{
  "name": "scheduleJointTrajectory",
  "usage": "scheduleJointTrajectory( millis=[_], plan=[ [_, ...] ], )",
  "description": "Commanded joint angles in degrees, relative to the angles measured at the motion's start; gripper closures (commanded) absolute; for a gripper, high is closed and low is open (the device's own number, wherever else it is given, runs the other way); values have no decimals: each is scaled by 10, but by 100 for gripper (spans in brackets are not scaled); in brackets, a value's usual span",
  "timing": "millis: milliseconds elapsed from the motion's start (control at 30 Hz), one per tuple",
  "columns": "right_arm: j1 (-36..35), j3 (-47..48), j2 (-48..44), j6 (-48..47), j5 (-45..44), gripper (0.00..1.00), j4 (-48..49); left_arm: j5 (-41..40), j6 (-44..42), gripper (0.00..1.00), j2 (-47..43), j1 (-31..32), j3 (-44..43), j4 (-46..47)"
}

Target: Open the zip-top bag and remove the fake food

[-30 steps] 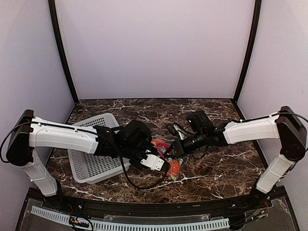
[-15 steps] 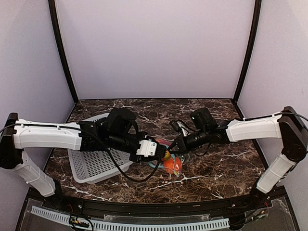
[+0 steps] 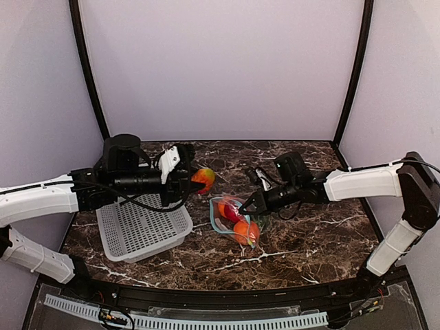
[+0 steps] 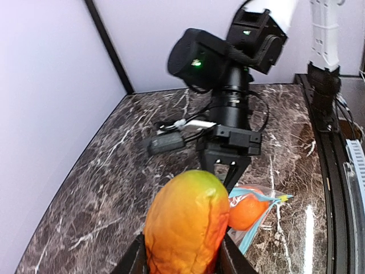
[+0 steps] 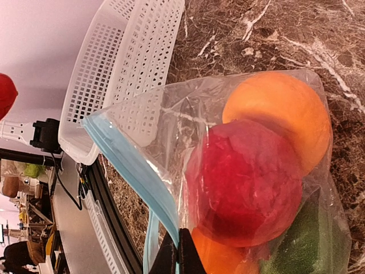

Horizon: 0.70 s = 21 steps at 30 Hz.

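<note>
Your left pincer (image 3: 192, 180), partly closed, grips the long red-orange piece (image 3: 204, 179) clear of the counter (image 3: 309, 234). The piece's long axis runs out along the fingers toward the right arm. The basket (image 3: 141, 234) lies just below and to your left of it. The bag (image 3: 221, 218) rests on the counter, below and to the right. Your right pincer (image 3: 242, 205) is closed tight on its rim by the blue strip. Two oranges, a red and a green piece lie inside.
</note>
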<state>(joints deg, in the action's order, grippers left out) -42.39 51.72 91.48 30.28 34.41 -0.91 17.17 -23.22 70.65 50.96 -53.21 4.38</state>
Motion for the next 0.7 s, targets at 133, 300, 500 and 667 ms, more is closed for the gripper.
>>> scheduleJointTrajectory(
  millis=[133, 300, 500, 667],
  plan=[
    [18, 13, -24, -18, -23, 100, 22, -255, 294, 67, -132, -37, 107, -72],
    [18, 21, -14, -24, -35, 100, 23, -320, 431, 63, -168, -79, 153, -134],
    [31, 31, -6, -33, -55, 100, 30, -281, 489, 64, -139, -158, 174, -143],
    [45, 38, 4, -29, -40, 100, 33, -257, 510, 63, -76, -247, 168, -140]
  ],
)
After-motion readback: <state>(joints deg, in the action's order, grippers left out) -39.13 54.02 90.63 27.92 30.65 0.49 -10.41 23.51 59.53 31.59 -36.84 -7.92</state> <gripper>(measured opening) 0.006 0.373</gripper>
